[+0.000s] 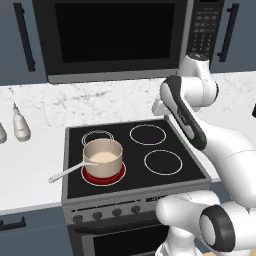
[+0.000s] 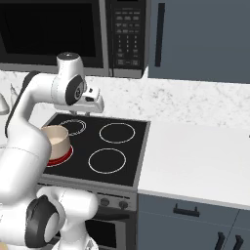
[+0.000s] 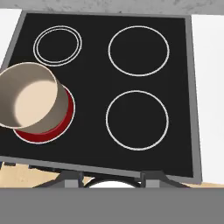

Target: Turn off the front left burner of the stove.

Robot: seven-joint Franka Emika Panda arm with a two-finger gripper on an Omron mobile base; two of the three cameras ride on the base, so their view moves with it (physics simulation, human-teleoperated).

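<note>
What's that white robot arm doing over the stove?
The arm is held above the stove, and its hand hangs over the front edge of the black cooktop, touching nothing. The front left burner glows red under a tan saucepan, so it is on. The knobs on the front panel are untouched; turning that burner off is not yet done.

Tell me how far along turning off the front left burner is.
Nothing looks done yet: the front left burner glows red under the saucepan. In hand: the gripper hangs above the stove, looking down on the glass. Left: reaching the knobs on the front panel and turning the right one, which one I cannot tell.
</note>
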